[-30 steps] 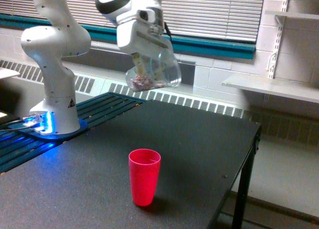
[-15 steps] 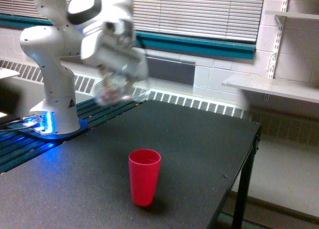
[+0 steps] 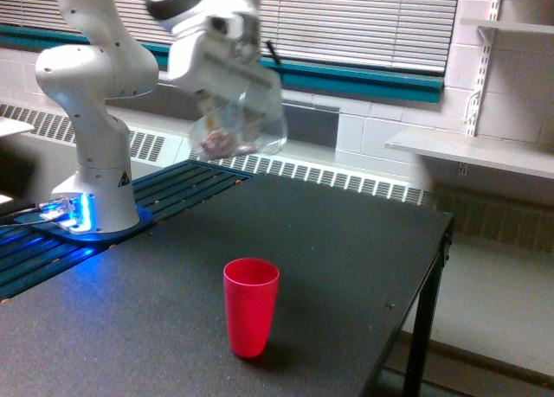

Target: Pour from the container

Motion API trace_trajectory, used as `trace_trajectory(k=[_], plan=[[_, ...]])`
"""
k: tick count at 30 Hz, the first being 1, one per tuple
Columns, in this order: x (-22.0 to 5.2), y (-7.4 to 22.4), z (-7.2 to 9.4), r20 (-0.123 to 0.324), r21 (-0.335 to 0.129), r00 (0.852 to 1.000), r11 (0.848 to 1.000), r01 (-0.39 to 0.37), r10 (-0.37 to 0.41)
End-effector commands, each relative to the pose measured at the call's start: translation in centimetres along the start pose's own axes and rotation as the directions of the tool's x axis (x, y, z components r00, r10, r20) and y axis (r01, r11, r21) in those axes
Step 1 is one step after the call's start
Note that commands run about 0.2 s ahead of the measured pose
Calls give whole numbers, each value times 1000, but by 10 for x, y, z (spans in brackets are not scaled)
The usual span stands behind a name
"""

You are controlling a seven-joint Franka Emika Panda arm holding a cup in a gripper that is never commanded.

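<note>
Exterior view shows the container [image 3: 238, 129] held high over the far left of the black table [image 3: 346, 241], well above and behind the red cup [image 3: 251, 306]. Thin clear plastic, it looks light and easily squashed, so its wall suits a gentle hold. Pinkish bits lie low inside it. The gripper [image 3: 229, 90] seems clamped on it, though blur hides the fingers.

a dark tabletop [image 3: 346, 241] fills the foreground. behind it, closed window blinds [image 3: 363, 21] sit above a teal sill [image 3: 372, 79]. at three o'clock, a white shelf [image 3: 467, 150] hangs on a painted block wall [image 3: 511, 86].
</note>
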State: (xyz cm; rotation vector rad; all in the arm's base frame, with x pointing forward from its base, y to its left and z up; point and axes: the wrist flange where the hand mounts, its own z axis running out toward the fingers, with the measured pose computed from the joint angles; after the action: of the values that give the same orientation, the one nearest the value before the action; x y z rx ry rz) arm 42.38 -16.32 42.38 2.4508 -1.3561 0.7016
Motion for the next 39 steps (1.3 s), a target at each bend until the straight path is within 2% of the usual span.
trace_trajectory(k=[1,8,19,21,22,23,24,28,30,31,33,34,35,36,39], plan=[[15,19,6,-11,-31,1000,1000,-6,6],[-5,42,26,-11,-24,1000,1000,-1,1],[-22,59,44,-5,-34,1000,999,6,-6],[-11,49,34,-13,-38,1000,999,2,-2],[2,36,20,-15,-42,1000,999,-3,3],[-5,24,15,-9,-35,999,999,39,-40],[-10,14,13,5,-37,998,998,59,-59],[-9,-4,12,53,-56,998,998,41,-38],[-11,-18,9,66,-55,996,997,60,-56],[-9,-19,13,74,-71,996,996,62,-57],[5,-13,17,63,-107,998,994,36,-30],[18,-10,15,35,-97,999,995,17,-14],[31,-8,9,-6,-69,1000,998,-1,0],[29,-1,14,-17,-60,1000,998,-4,3],[8,24,35,-5,-67,1000,998,-8,7]])
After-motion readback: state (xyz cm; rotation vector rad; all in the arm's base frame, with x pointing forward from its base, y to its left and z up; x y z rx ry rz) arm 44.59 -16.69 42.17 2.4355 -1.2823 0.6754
